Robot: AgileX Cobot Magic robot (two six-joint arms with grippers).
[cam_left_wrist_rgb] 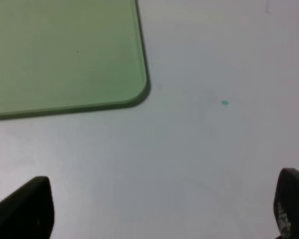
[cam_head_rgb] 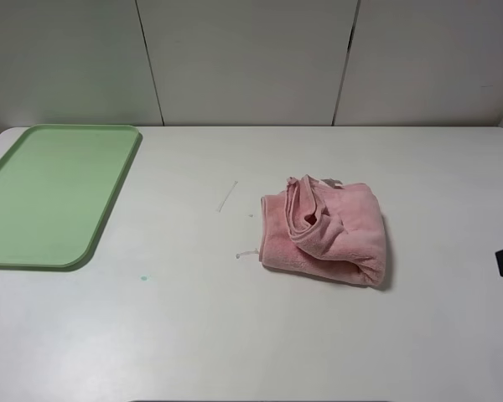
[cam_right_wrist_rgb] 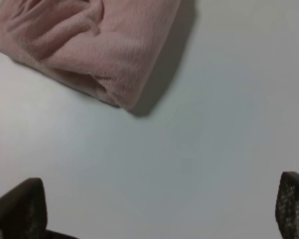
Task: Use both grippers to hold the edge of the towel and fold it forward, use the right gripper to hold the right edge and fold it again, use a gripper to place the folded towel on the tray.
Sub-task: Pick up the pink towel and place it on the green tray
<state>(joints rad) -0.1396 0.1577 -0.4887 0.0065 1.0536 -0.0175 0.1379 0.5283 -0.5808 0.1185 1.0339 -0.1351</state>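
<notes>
Pink towel (cam_head_rgb: 325, 240) lies bunched in a loose fold on the white table (cam_head_rgb: 193, 335), well apart from the green tray (cam_head_rgb: 50, 193), on its right. Left gripper (cam_left_wrist_rgb: 157, 211) hangs over the table near the tray's front corner, jaws released. Right gripper (cam_right_wrist_rgb: 155, 211) hangs on the towel's far side from the tray, jaws released.

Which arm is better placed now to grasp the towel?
Right, probably. The right gripper, open, faces the towel in its wrist view; the left gripper faces only the tray and table.
</notes>
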